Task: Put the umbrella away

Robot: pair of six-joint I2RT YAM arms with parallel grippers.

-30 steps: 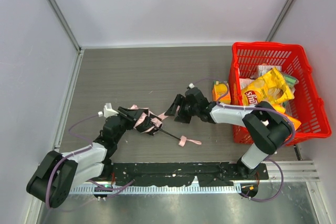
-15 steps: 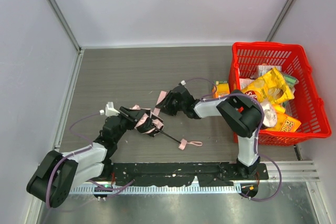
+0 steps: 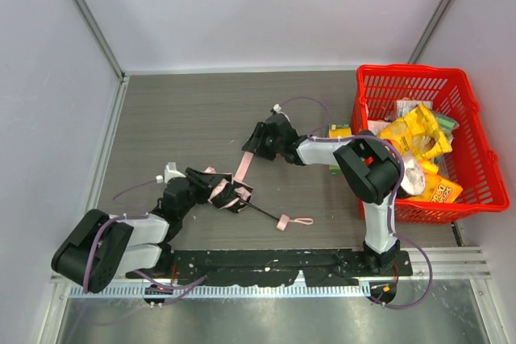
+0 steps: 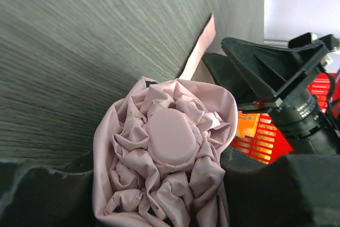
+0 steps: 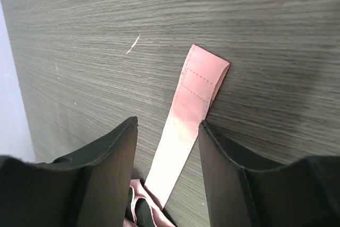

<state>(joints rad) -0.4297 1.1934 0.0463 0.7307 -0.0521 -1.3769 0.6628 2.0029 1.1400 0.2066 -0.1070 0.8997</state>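
At 3 o'clock stands one red basket [image 3: 419, 84] (full of snacks [image 3: 411, 138]); left tool [image 3: 226, 193] pinches the umbrella [image 4: 164, 152], right tool [image 5: 167, 126] spread astride its strap [image 5: 199, 86].

A red basket [image 3: 403, 72] sits at the tabletop's [image 3: 193, 118] right edge, holding a yellow chip bag [image 3: 415, 138] and other packets [image 3: 439, 191]; a small orange-yellow box [image 3: 339, 131] lies just beside its left wall.

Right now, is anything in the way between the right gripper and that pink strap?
Nothing visible does. The pink strap lies flat on the table, running between the open fingers of the right gripper.
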